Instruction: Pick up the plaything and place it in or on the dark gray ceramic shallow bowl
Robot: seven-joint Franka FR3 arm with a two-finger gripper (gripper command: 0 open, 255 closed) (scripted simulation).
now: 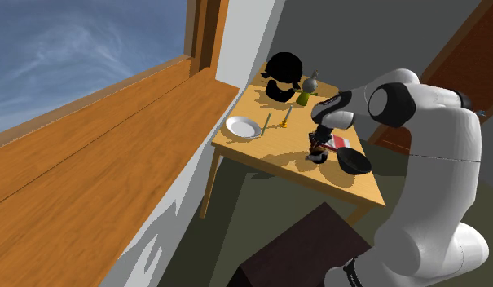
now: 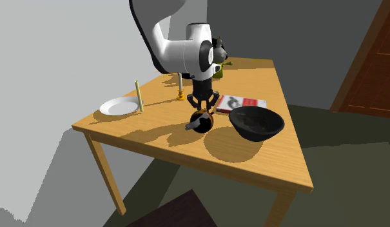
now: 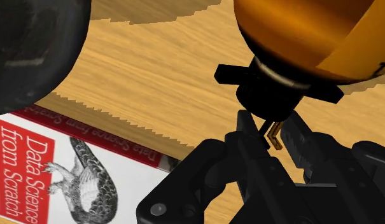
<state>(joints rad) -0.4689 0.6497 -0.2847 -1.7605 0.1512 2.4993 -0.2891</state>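
Observation:
The plaything is a small round orange and black toy with a thin gold stem. It is low over the wooden table, and I cannot tell whether it touches it. My gripper comes down on it from above and is shut on the stem; in the wrist view the fingers clasp the stem below the toy's orange body. The dark shallow bowl stands just beside the toy, toward the second exterior view's right. In the shoulder view the toy is next to the bowl.
A red and white book lies behind the bowl. A white plate, an upright yellow stick and a candle holder stand toward the table's window side. A black object and a green bottle are at the far end.

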